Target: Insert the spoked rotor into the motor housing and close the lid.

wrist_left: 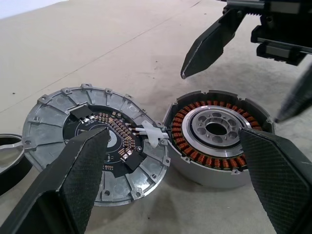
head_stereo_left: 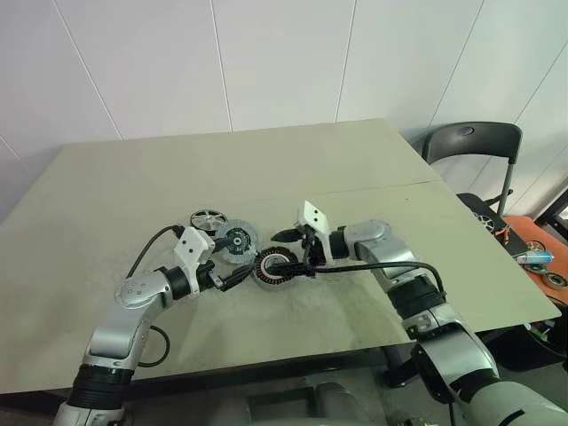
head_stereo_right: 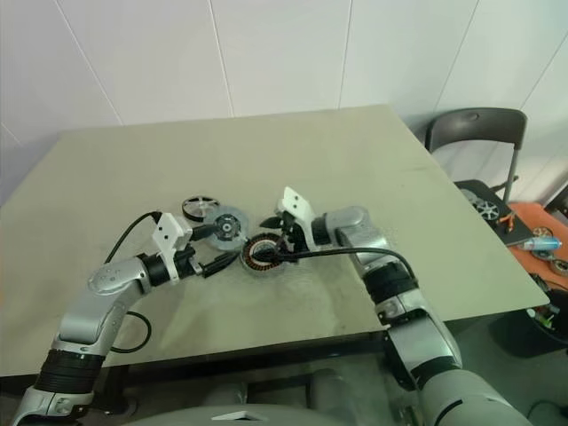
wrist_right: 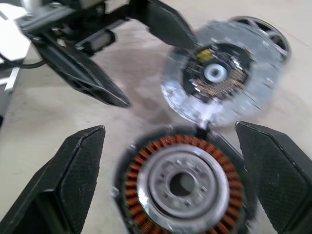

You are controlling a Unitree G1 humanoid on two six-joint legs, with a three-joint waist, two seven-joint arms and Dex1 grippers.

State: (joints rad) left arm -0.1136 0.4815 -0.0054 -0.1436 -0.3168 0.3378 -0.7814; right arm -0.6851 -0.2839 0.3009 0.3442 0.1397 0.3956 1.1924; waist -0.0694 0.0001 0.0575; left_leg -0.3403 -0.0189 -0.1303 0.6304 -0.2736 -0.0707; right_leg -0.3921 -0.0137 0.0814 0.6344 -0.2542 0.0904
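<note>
A: Both pincers are seen spread wide, nothing held. The left gripper (head_stereo_left: 238, 279) is aimed between lid (head_stereo_left: 236, 240) and housing (head_stereo_left: 274, 266); the right gripper (head_stereo_left: 297, 251) is poised over the housing from the other side.

B: And where are the parts placed?

A: All three are laid close together mid-table (head_stereo_left: 355, 169), nearer the front edge than the back. The housing is set upright, coils showing, centre unfilled. The lid is laid just beside it, circuit side up, joined to it by a short white lead. The rotor (head_stereo_left: 207, 217) is found just beyond the lid, towards the back-left corner, untouched.

B: So the rotor is to be fetched first?

A: Likely, by the left gripper. The rim should be pinched across, not the spokes, and kept level. The housing is best steadied by the right gripper meanwhile, and the lead must not be strained.
</note>
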